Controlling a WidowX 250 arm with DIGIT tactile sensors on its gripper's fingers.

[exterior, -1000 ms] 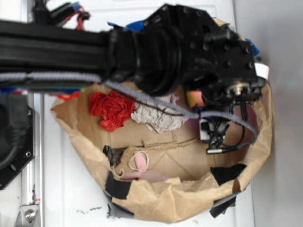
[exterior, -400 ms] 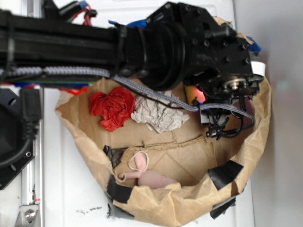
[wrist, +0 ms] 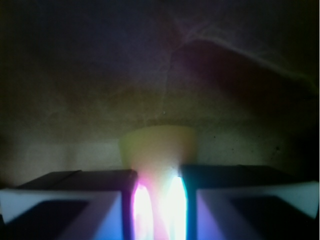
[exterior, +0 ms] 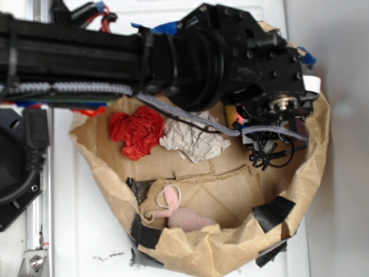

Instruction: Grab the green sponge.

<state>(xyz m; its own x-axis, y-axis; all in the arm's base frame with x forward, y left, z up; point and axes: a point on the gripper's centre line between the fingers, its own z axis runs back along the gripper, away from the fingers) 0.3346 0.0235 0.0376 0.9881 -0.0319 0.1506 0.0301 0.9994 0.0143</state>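
The green sponge [wrist: 159, 147] is really a pale yellow foam block, and it sits pinched between my two dark fingers [wrist: 80, 182] in the wrist view, lit up by a pink-white glow. My gripper [wrist: 159, 175] is shut on it. In the exterior view only a yellow sliver of the sponge [exterior: 232, 113] shows under the black wrist. The gripper [exterior: 242, 122] hangs over the back right of the brown paper bag [exterior: 219, 248], its fingertips mostly hidden by the arm.
Inside the bag lie a red crumpled wad [exterior: 136, 131], a grey-white crumpled paper ball [exterior: 193, 140] and a pink soft lump [exterior: 187, 218]. Black tape patches [exterior: 274, 212] mark the bag's rim. Its paper wall rises close behind the sponge.
The gripper head has shifted slightly up and away from the bag's front, and the dangling cable with it. Less of the yellow sponge now shows under the wrist. The bag's rim has shifted a little.
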